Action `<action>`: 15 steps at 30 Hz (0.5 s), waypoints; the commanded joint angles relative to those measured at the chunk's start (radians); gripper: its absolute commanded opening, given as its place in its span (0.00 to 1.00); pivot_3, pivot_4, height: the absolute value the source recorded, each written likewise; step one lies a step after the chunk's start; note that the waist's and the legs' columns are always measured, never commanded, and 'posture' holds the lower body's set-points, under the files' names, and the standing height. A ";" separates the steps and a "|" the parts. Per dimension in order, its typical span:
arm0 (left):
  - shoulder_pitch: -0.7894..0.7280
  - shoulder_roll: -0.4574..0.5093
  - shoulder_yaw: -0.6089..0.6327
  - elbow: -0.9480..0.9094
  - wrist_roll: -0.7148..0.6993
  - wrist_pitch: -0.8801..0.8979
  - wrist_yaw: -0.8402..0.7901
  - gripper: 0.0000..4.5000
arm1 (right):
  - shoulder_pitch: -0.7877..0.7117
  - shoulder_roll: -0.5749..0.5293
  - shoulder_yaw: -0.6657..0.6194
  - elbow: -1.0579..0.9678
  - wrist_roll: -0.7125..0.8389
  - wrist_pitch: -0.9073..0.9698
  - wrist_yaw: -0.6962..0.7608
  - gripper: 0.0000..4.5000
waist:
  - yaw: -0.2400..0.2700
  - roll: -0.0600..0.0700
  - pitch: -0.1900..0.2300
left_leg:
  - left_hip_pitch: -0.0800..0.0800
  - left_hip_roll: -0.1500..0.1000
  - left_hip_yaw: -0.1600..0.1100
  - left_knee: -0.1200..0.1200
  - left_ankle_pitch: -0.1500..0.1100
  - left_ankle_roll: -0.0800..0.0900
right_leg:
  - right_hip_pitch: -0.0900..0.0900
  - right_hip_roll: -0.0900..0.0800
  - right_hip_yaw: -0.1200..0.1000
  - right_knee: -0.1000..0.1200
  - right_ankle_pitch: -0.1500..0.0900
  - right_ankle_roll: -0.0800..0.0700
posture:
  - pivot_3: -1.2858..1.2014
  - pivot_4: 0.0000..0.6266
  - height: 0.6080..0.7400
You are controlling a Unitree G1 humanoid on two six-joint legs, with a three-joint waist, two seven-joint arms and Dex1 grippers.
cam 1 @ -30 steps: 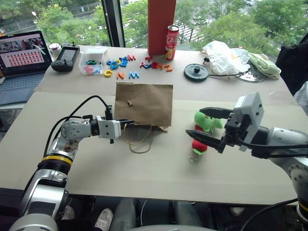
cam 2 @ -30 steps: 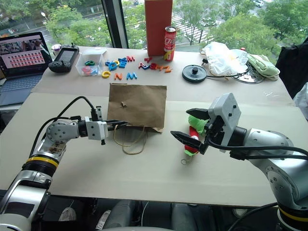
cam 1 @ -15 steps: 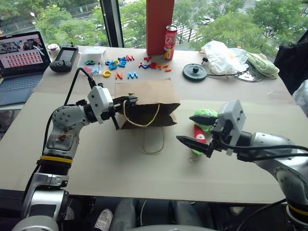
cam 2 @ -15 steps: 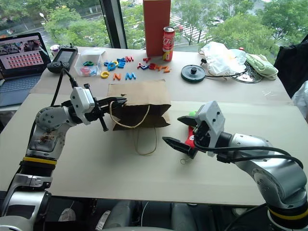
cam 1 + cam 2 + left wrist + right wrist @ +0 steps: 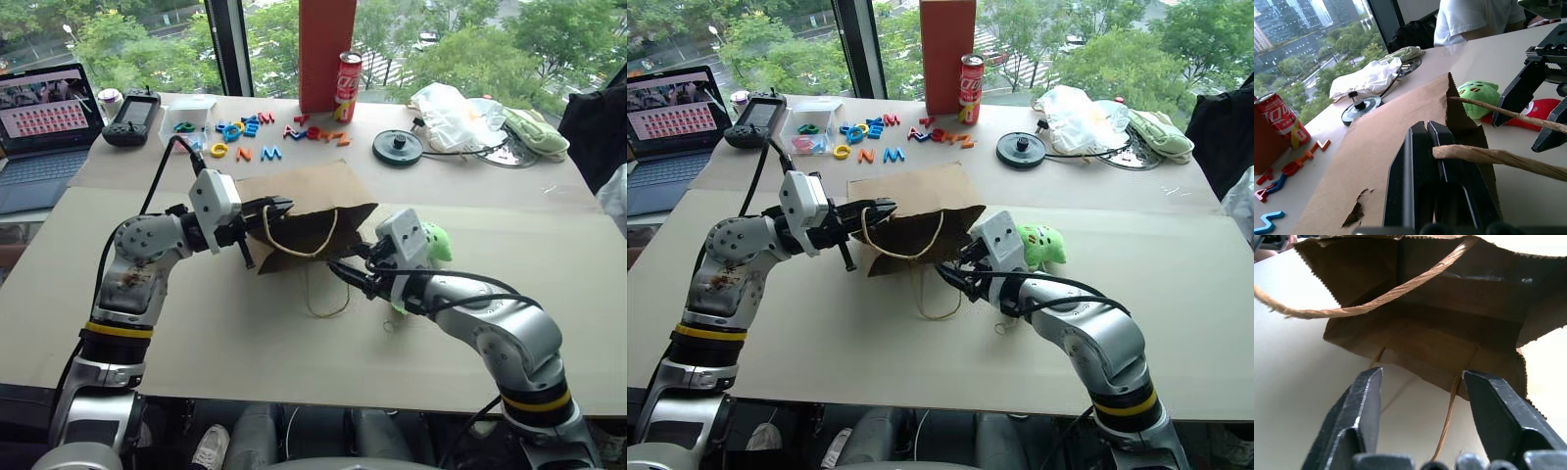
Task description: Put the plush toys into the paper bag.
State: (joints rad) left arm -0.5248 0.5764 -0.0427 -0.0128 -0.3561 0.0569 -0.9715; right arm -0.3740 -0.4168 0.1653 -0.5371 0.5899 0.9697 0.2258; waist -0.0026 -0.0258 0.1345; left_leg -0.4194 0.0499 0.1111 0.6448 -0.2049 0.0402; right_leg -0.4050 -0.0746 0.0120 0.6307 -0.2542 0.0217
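Plush toys lie on the table just behind the right arm: the green toy (image 5: 1039, 244) near the bag's right corner, and the red toy (image 5: 1537, 108) touching it on the near side, mostly hidden by the arm in the head views. Neither is held. The paper bag (image 5: 313, 201) lies on its side with its mouth toward the robot, and the step in hand looks like opening that mouth. The left gripper (image 5: 275, 207) has its jaws pressed together, pinching the upper cord handle (image 5: 1498, 157) and lifting the bag's top edge off the table. The right gripper (image 5: 952, 277) sits low in front of the mouth with its jaws spread and empty; through them the wrist view shows the bag's lower lip (image 5: 1415, 364) and the lower handle (image 5: 1445, 421) lying on the table between them. The next move probably calls for the right jaws to close on that lower lip or handle to hold the mouth wide, or else to turn back and pick up the nearest toy, which is well behind the jaws, not between them.
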 commanded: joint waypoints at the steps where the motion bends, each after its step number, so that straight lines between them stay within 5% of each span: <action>1: -0.023 -0.011 0.018 -0.042 -0.015 0.014 0.010 0.00 | -0.043 0.044 0.025 0.036 -0.061 -0.031 -0.021 0.31 | -0.001 0.000 0.000 | 0.000 0.000 0.000 0.000 0.000 0.000 | 0.000 0.000 0.000 0.000 0.000 0.000 | 0.52 0.24 0.99; 5: -0.036 -0.029 0.023 -0.052 -0.023 0.042 0.022 0.00 | -0.082 0.103 0.051 0.118 -0.140 -0.060 -0.055 0.02 | -0.004 0.000 0.000 | 0.000 0.000 0.000 0.000 0.000 0.000 | 0.000 0.000 0.000 0.000 0.000 0.000 | 0.52 0.24 0.99; 15: -0.056 -0.085 0.068 -0.124 -0.101 0.204 0.118 0.00 | -0.096 0.153 0.195 0.352 -0.415 -0.175 -0.104 0.02 | -0.010 0.000 0.000 | -0.001 0.000 0.000 0.000 0.000 0.000 | -0.001 0.000 0.000 0.000 0.000 0.000 | 0.52 0.24 0.99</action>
State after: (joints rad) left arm -0.5506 0.4995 -0.0125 -0.0861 -0.4203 0.2302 -0.8822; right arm -0.4693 -0.2796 0.3456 -0.1919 0.2102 0.8308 0.1173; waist -0.0131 -0.0257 0.1344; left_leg -0.4202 0.0499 0.1109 0.6446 -0.2047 0.0399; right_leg -0.4056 -0.0748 0.0117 0.6307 -0.2541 0.0216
